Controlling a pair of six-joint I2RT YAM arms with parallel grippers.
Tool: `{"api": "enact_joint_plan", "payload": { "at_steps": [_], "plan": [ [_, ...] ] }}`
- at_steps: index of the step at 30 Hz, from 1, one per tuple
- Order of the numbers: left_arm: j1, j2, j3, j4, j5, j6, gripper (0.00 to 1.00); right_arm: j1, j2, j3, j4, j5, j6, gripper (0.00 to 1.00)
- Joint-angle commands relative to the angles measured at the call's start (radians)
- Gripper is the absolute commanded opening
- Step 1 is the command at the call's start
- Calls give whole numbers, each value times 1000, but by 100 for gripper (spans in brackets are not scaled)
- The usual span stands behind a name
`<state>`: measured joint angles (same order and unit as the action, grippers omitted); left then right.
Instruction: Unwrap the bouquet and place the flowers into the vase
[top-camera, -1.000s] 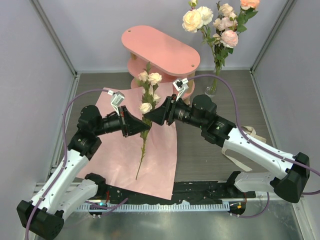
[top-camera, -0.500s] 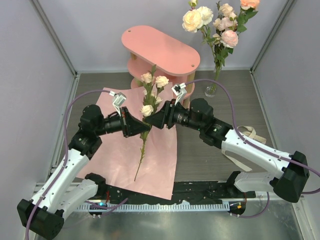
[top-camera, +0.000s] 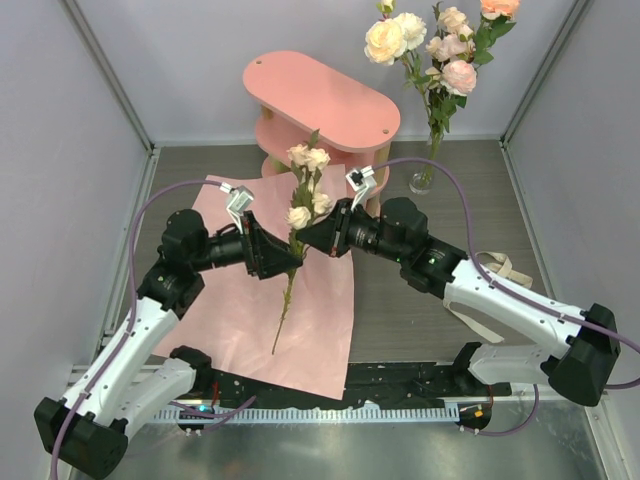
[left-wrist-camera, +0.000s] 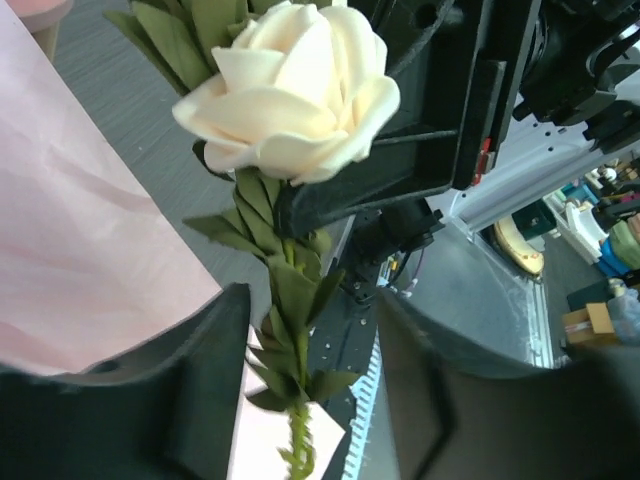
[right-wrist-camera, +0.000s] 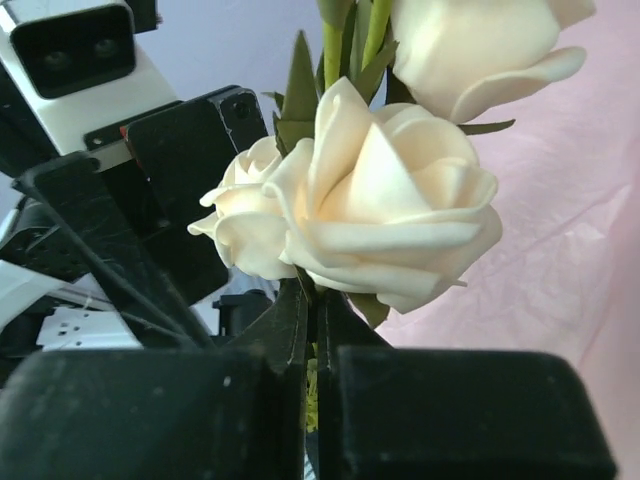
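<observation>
A flower stem (top-camera: 289, 285) with cream roses (top-camera: 308, 156) hangs upright between my two grippers above the bouquet's opened pink paper (top-camera: 235, 300). My right gripper (top-camera: 306, 239) is shut on the stem just under a bloom; in the right wrist view its jaws (right-wrist-camera: 318, 305) pinch the green stem below a cream rose (right-wrist-camera: 385, 215). My left gripper (top-camera: 287, 256) is open, and the leafy stem (left-wrist-camera: 292, 330) passes loosely between its fingers (left-wrist-camera: 205, 380). The clear glass vase (top-camera: 424, 181) stands at the back right and holds several pink and cream roses (top-camera: 445, 45).
A pink oval shelf (top-camera: 320, 100) stands at the back, close behind the held blooms. A cream ribbon (top-camera: 492, 290) lies on the grey table to the right, by the right arm. Grey walls close in both sides.
My right gripper has shut on the stem and my left gripper has opened off it. The blooms have shifted a little to the right.
</observation>
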<state>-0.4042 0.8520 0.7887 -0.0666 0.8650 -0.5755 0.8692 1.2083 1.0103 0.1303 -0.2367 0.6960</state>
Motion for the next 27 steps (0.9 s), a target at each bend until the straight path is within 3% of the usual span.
{"api": "enact_joint_plan", "payload": {
  "at_steps": [1,5,9,12,15,19,20,22,25,27],
  "plan": [
    [-5,-42,30,-7,2,34,71,-4,-102,50,-79,85,-116,1],
    [-5,-57,30,-13,-7,42,83,-4,-229,88,-314,238,-269,1],
    [-5,-59,32,-24,-15,48,86,-4,-341,143,-570,633,-380,1],
    [-5,-57,34,-29,-15,48,87,-4,-409,184,-652,913,-403,1],
    [-5,-53,35,-33,-20,52,87,-4,-426,214,-638,1080,-461,1],
    [-5,-50,35,-39,-27,55,87,-13,-342,266,-493,1318,-672,1],
    [-5,-47,35,-39,-29,55,87,-27,-302,274,-442,1335,-784,1],
    [-5,-47,34,-41,-32,57,87,-129,-253,309,-306,1324,-851,1],
    [-5,-41,35,-44,-32,57,88,-365,-158,410,-279,1135,-791,1],
    [-5,-38,34,-44,-32,59,88,-439,-87,462,-246,1038,-767,1]
  ]
}}
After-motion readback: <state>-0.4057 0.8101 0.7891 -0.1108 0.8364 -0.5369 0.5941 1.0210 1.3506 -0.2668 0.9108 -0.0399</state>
